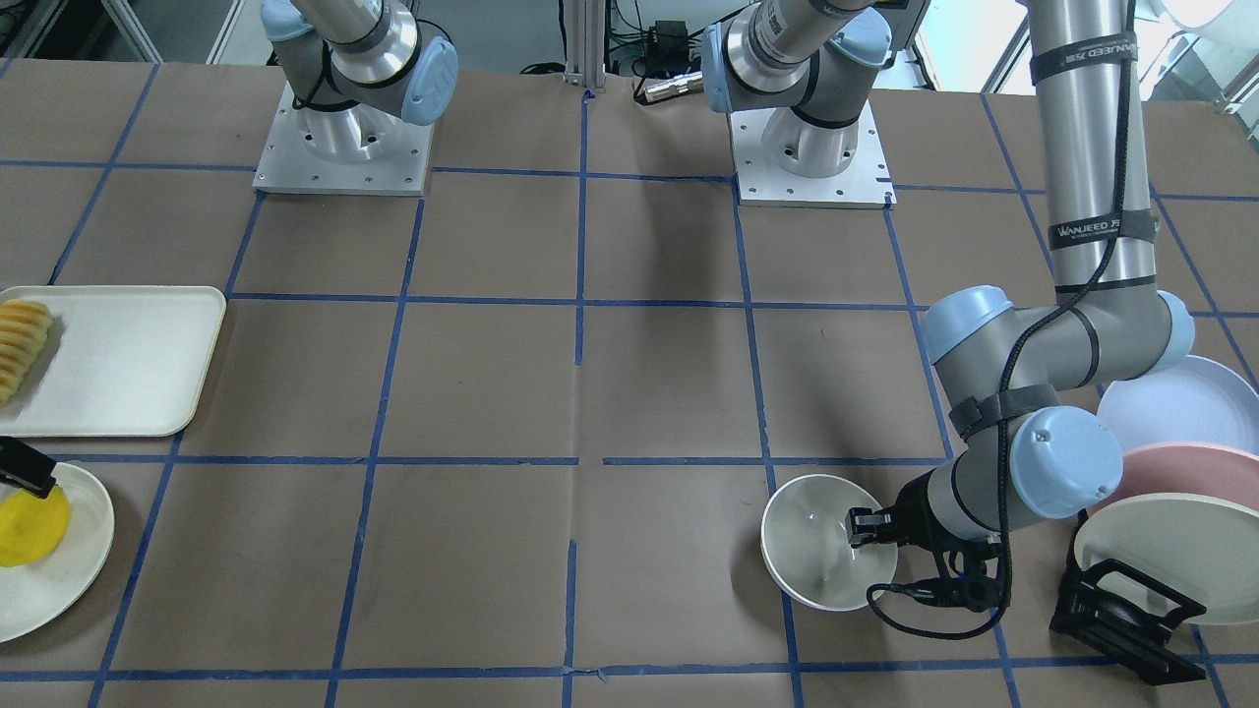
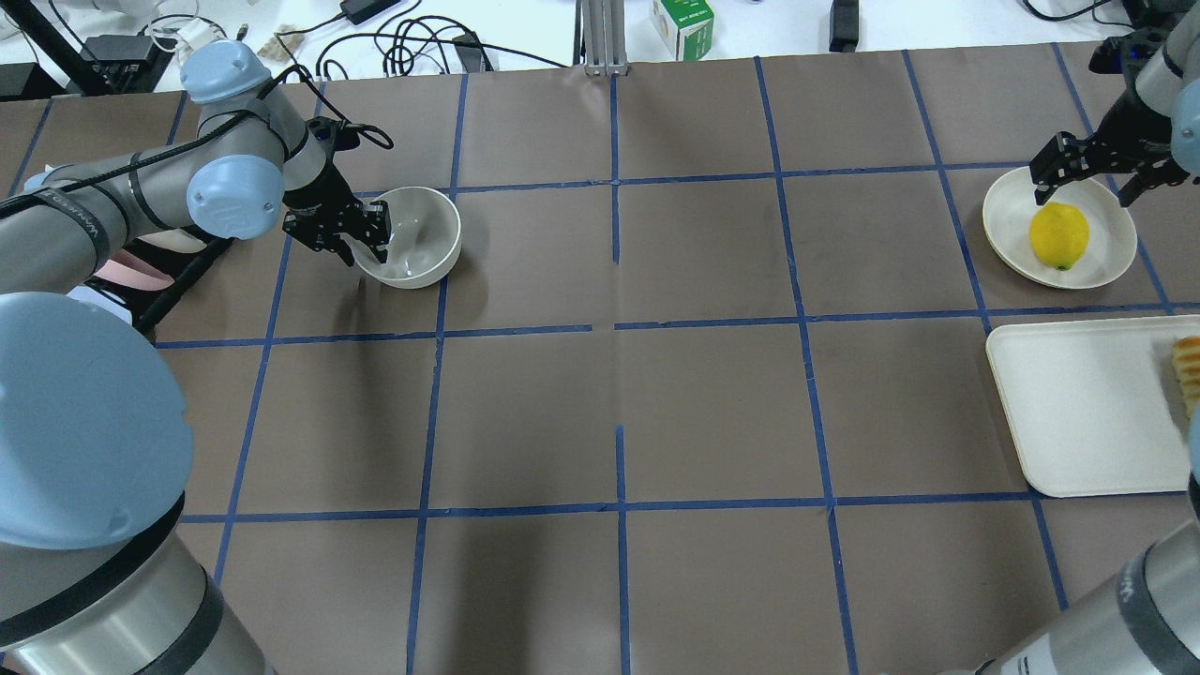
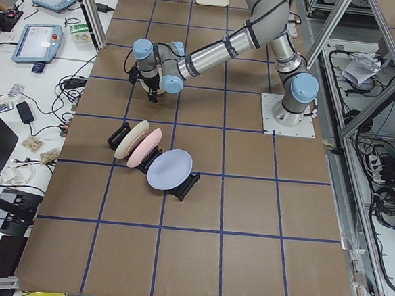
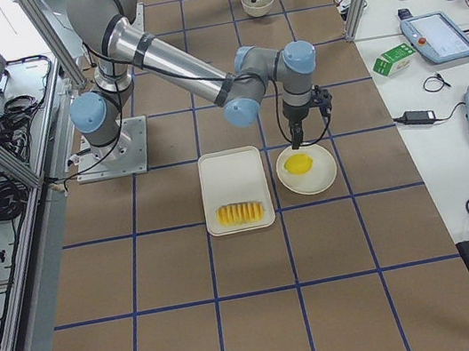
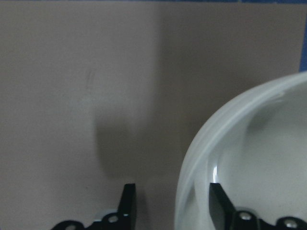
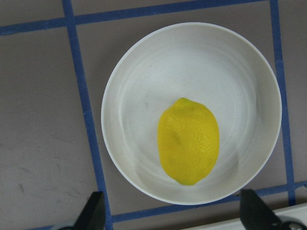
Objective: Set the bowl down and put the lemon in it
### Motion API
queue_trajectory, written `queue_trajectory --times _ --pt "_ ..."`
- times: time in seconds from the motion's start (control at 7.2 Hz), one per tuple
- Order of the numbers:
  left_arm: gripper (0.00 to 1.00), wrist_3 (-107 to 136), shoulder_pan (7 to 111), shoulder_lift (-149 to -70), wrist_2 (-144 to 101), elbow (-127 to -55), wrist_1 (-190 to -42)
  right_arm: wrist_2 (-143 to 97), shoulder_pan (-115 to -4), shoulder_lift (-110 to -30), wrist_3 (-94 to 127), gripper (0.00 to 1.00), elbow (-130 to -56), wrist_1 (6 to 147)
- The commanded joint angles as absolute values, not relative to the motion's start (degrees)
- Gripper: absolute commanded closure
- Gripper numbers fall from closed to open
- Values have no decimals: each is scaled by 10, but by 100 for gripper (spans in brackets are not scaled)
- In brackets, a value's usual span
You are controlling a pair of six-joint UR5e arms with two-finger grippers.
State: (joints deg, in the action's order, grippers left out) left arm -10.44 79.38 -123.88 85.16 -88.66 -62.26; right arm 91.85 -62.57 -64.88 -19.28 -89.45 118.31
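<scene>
The off-white bowl (image 2: pixel 417 234) stands upright on the brown table at the far left; it also shows in the front view (image 1: pixel 821 560). My left gripper (image 2: pixel 361 246) is open and straddles its rim, with one finger (image 5: pixel 217 203) inside the bowl (image 5: pixel 254 158) and the other outside, apart from the wall. The yellow lemon (image 2: pixel 1059 234) lies on a small cream plate (image 2: pixel 1008 211) at the far right. My right gripper (image 2: pixel 1083 186) is open wide and empty, hovering just above the lemon (image 6: pixel 188 141) and touching nothing.
A black rack with upright cream, pink and lilac plates (image 1: pixel 1170 531) stands close behind my left arm. A cream tray (image 2: pixel 1078 412) holding sliced ridged yellow food (image 2: pixel 1189 370) lies beside the lemon's plate. Blue tape lines grid the table.
</scene>
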Motion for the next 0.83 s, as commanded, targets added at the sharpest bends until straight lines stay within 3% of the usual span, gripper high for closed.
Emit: queue_trajectory --times 0.0,0.69 --pt "100 -105 794 -1231 842 -886 -628 889 -612 -618 -195 0 -894 1210" --pt "100 -113 790 -1224 841 -881 -641 886 -598 -568 -193 0 -888 1259"
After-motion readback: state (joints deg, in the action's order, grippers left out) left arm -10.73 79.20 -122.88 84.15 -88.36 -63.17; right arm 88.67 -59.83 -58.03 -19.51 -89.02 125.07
